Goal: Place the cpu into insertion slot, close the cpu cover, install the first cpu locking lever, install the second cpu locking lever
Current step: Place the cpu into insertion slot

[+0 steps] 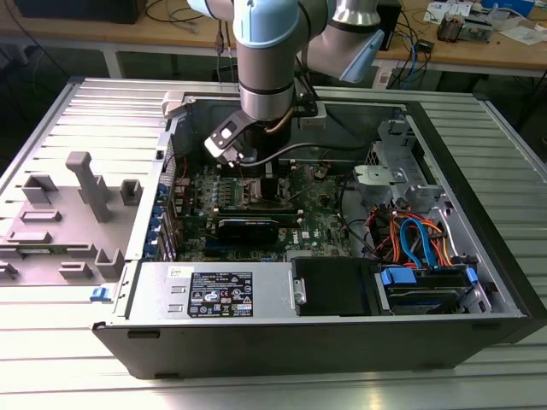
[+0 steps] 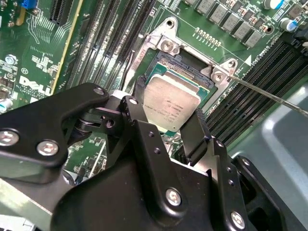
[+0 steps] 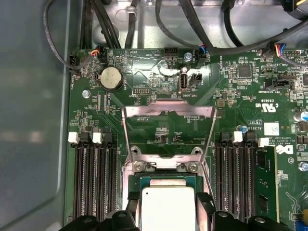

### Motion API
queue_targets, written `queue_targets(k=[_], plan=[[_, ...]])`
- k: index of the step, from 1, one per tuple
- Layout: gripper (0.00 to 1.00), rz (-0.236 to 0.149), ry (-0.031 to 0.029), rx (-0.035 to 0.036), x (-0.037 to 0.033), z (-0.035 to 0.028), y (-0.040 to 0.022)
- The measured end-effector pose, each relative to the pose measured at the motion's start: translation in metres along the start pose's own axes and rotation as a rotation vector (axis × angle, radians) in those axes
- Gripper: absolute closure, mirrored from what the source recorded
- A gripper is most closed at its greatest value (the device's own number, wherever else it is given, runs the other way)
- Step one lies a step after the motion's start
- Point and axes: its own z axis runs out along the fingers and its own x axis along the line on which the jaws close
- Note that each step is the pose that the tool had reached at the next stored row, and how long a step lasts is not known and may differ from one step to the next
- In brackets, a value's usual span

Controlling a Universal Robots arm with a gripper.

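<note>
Your hand [image 2: 169, 103] is clamped on the cpu [image 2: 172, 110], a finger on each of two opposite edges. It holds the chip over the insertion slot [image 2: 185, 67], and contact cannot be told. The cpu cover [image 3: 144, 110] stands swung open beside the slot, in the far half of the computer case [image 1: 282, 342].

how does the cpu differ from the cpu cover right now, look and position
The cpu is a solid dull-grey plate; the cpu cover is a thin frame with green board showing through its window. The cpu is clamped in the gripper over the insertion slot; the cpu cover is swung open, off the slot. Both are silvery metal and roughly square.
</note>
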Motion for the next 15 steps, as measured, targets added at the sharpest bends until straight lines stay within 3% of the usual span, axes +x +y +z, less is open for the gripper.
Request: queue_targets(k=[5, 15], plan=[[0.45, 0.006, -0.0034, 0.0002, 0.0006, 0.0021, -0.0009], [0.45, 0.006, -0.0032, 0.0, 0.0006, 0.0035, -0.001]])
